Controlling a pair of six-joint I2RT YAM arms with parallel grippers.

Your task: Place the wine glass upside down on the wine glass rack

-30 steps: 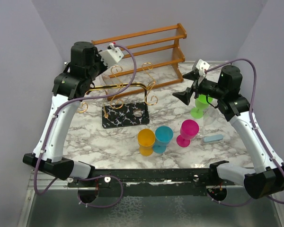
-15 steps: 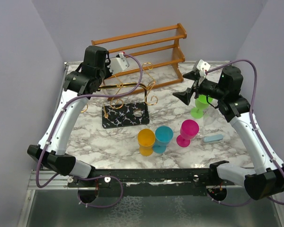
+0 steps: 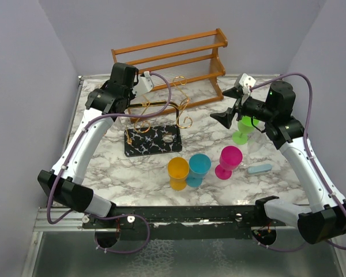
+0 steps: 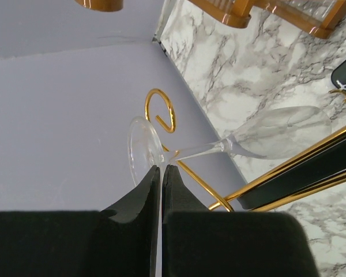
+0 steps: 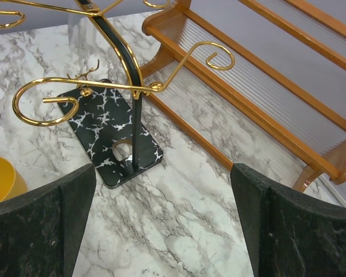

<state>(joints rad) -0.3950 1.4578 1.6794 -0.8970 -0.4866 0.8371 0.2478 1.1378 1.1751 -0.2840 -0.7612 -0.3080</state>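
The wine glass lies sideways beside the wine glass rack near the worktop's far-left corner, foot pinched by the left claw; the right claw gapes wide.

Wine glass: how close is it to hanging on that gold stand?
Picked up: the left gripper is shut on the foot of the wine glass. In hand: it's held sideways by the wine glass rack. Left: hang it upside down there, release.

Soft, even light is falling on the white grey-veined marble tabletop, leaving faint shadows. My black left fingers are blurring at six o'clock; the gold wire rack is glinting.
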